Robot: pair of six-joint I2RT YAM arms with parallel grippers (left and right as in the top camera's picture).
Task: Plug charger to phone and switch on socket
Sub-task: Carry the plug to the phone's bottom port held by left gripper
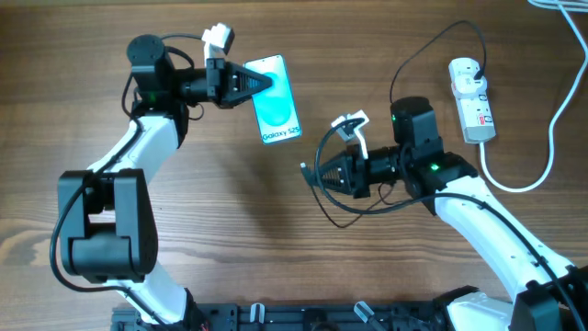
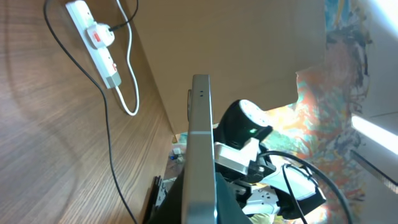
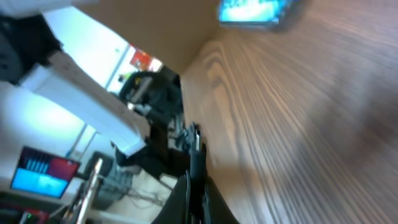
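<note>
The phone (image 1: 277, 101) with its cyan screen is held in the upper middle of the overhead view. My left gripper (image 1: 262, 85) is shut on its upper left edge. In the left wrist view the phone's grey edge (image 2: 200, 155) stands between the fingers. My right gripper (image 1: 310, 172) is shut on the charger's connector tip (image 1: 304, 168), right of and below the phone and apart from it. The black charger cable (image 1: 432, 41) runs up to a white plug in the socket (image 1: 471, 99) at the right. In the right wrist view the connector (image 3: 197, 149) sits between the fingers (image 3: 197, 177), and the phone (image 3: 255, 12) is blurred at the top.
The socket's thick white cord (image 1: 551, 138) loops along the right edge of the table. A slack loop of black cable (image 1: 354, 216) hangs under my right gripper. The left arm's base (image 1: 217, 315) stands at the lower left.
</note>
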